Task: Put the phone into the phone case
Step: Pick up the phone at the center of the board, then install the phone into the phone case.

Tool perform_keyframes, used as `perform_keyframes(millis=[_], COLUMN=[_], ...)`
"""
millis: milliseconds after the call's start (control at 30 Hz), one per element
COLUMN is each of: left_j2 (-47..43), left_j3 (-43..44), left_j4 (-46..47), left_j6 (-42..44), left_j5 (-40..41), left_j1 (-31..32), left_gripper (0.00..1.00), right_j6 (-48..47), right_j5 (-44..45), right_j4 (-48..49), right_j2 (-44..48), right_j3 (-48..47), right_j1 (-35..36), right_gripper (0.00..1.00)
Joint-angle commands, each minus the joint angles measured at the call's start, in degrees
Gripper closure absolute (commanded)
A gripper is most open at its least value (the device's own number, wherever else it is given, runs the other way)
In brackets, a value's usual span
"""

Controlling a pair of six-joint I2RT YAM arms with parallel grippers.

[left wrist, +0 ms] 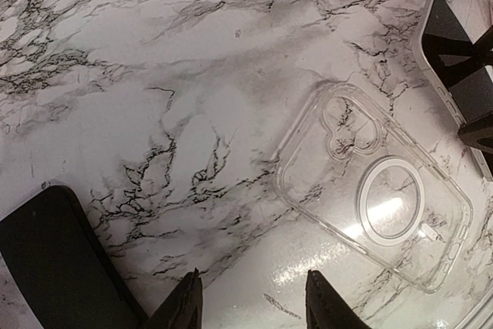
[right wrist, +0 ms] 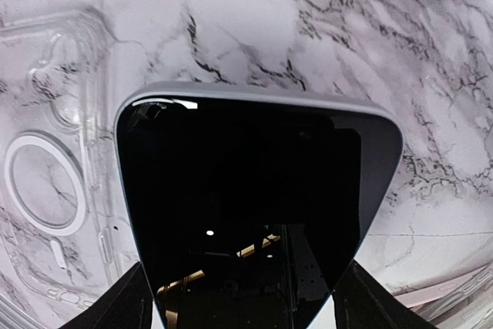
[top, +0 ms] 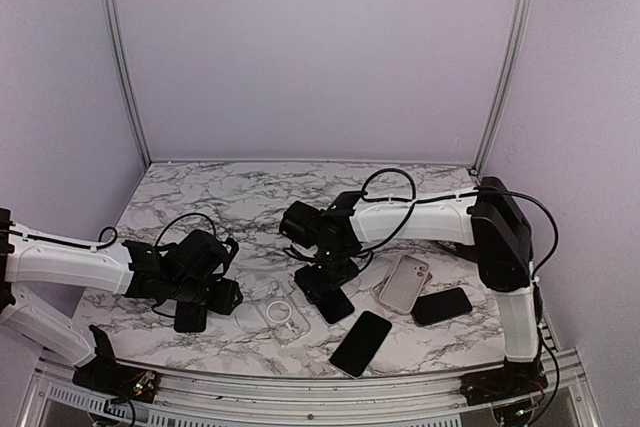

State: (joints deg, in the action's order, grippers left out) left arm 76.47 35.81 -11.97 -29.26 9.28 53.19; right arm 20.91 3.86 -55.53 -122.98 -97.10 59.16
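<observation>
— State of right pincer (right wrist: 243, 287)?
— Clenched on the phone (right wrist: 254, 213), one finger at each long edge, screen up.
— And the phone case (top: 283, 317)?
— Clear, flat on the marble surface (top: 200, 207), just beside the phone, at its 9 o'clock in top view.
— And left pincer (left wrist: 253, 283)?
— Released, nothing between fingers; case at 2 o'clock there, dark phone (left wrist: 54, 267) at 8 o'clock.
— Anything else?
— Beige phone (top: 403, 283) case at 3 o'clock of the grasped phone, black phone (top: 441, 305) beyond.

Lab booth: lilac walls (top: 320, 47), marble-print tabletop (top: 200, 197)
</observation>
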Motion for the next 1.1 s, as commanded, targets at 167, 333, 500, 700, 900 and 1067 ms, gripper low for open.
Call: perform_keyframes(millis=[167,333,500,700,900,1067], left_j2=[-4.8,-7.9,-9.3,-9.8,-10.5,-10.0], left_j3=[-2.2,-3.8,-5.1,-6.5,-7.5,-7.2], left_j4=[2.3,3.4,3.4,3.6,4.0,4.2], left_j6=[-3.2,-4.9,-4.8,-5.7,-5.9,-5.9], left_j5=[1.6,4.2,4.6,3.7,4.2,3.9], left_j1=[-1.6,-2.5,-3.2,-3.6,-3.9,-4.1], left_gripper=[0.55,0.54,0.54,0.54,0.54,0.54], right_j6=[2.3,4.1,8.7,7.8,7.6,8.6], right_j5=[10.9,18.6,23.5,27.3,25.8,25.7], right_j4=[15.2,25.2,28.6,30.1,32.1,30.4], right_j2=[7.3,8.7,7.1,6.5,4.8,4.2], right_j3=[1.1,3.3,6.0,6.5,7.4,7.8], right_j1=[7.4,15.0,18.3,18.7,18.2,18.1], right_gripper=[0.47,0.47,0.48,0.49,0.5,0.51])
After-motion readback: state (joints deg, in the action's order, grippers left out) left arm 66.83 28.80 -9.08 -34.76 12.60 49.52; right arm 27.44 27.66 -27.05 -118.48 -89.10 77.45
